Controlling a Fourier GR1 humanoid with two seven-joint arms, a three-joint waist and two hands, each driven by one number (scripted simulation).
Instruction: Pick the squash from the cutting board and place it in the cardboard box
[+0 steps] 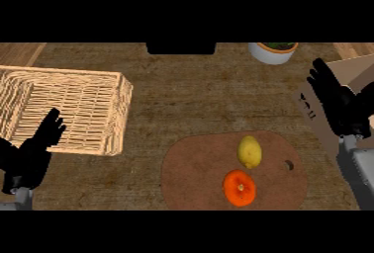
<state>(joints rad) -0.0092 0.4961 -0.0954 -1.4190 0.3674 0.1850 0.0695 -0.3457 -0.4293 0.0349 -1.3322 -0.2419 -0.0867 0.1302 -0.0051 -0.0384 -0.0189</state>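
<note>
Squash (240,188) on cutting board (197,173), left hand (33,148) open, right hand (336,101) open over cardboard box (358,69)

Left hand (33,150): black, at the lower left of the head view, fingers straight and pointing up and slightly right, holding nothing. Grey left forearm barely visible at the bottom left corner. Right hand (337,101): black, at the right edge, raised higher than the left, fingers extended upward and spread a little, holding nothing. Grey right forearm runs down the right edge to the bottom.
</note>
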